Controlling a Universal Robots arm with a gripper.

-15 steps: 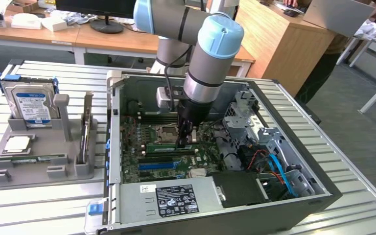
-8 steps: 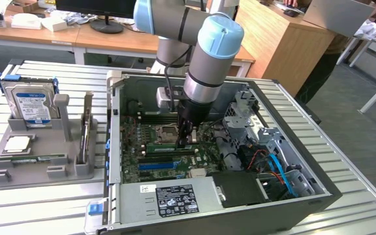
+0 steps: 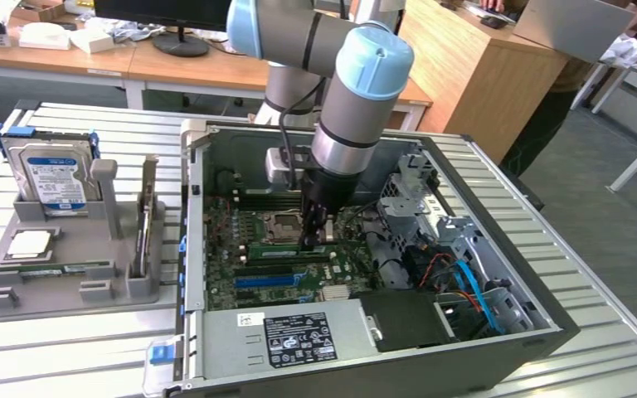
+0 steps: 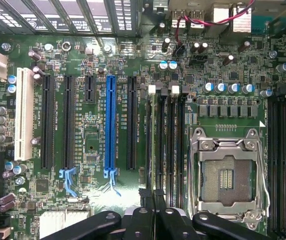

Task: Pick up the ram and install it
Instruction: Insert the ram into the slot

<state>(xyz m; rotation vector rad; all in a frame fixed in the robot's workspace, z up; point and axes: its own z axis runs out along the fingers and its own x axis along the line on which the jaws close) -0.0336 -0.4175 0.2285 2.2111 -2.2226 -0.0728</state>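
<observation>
Ideally we square the clenched gripper (image 4: 153, 196) over the black slots (image 4: 165, 140), exterior view's six o'clock from the CPU socket (image 3: 285, 222).

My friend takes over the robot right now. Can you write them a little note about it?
Gripper: shut, low inside the computer case, at the motherboard's memory slots.
Ram: probably the green strip along those slots beside the fingertips. Gripped or only touched, cannot tell.
Done: ram appears to be at the slots.
Left: full seating is not confirmed.
</observation>
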